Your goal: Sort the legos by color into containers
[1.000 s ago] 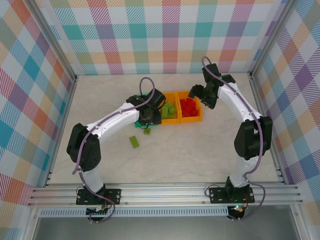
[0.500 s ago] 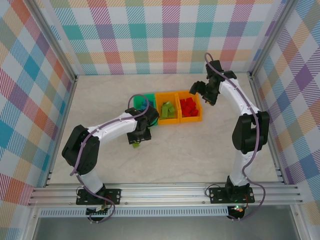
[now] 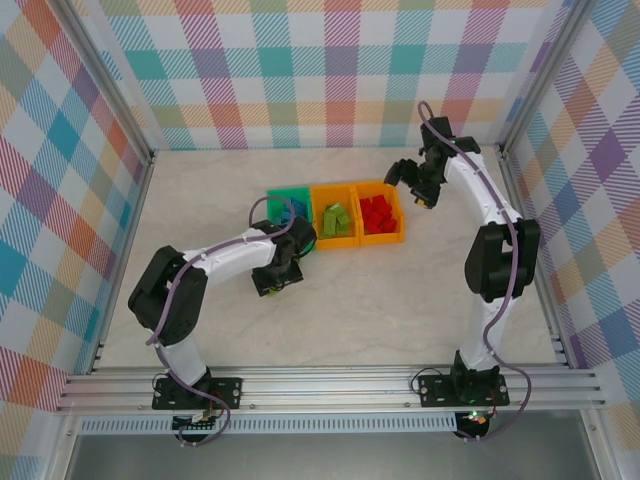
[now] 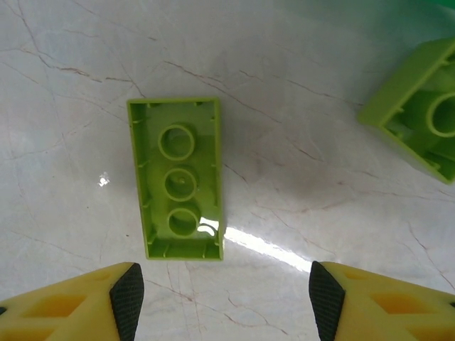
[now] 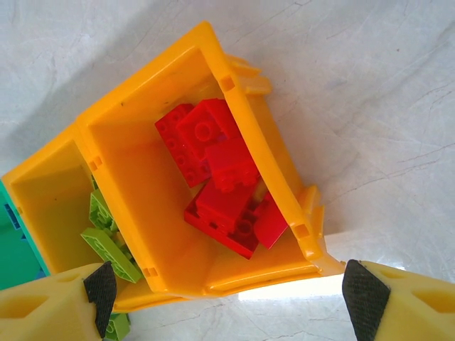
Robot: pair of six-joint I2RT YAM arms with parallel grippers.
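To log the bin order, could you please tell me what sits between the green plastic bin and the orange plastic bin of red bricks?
In the top view, a second orange plastic bin, holding lime green bricks, stands between them.

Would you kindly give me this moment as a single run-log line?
left jaws: open, above lime brick lying underside-up on table | right jaws: open, over orange bin of red bricks

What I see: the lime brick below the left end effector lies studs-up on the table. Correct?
No. The left wrist view shows the lime brick below the left end effector lying hollow underside up on the table, studs down.
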